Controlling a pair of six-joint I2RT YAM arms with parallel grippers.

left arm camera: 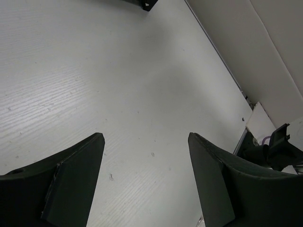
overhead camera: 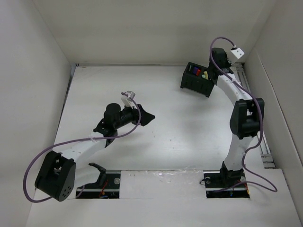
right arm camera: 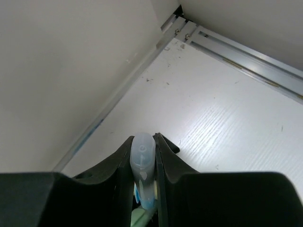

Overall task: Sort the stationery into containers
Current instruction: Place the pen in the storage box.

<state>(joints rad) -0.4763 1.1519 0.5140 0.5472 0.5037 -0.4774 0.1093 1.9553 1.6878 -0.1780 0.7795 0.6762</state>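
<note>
Pinching a light-blue-capped pen [right arm camera: 142, 158] in the right claw [right arm camera: 143, 140] just beside the black box [overhead camera: 191, 84], with the left claw [left arm camera: 146, 138] spread and empty, so probably needs lifting over it next.

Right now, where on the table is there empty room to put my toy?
Free: the wide bare table between the left gripper and the right arm, and the far-left corner. Crowded: the far-right corner, where the black box sits beside the right gripper holding a pale-capped pen.
</note>
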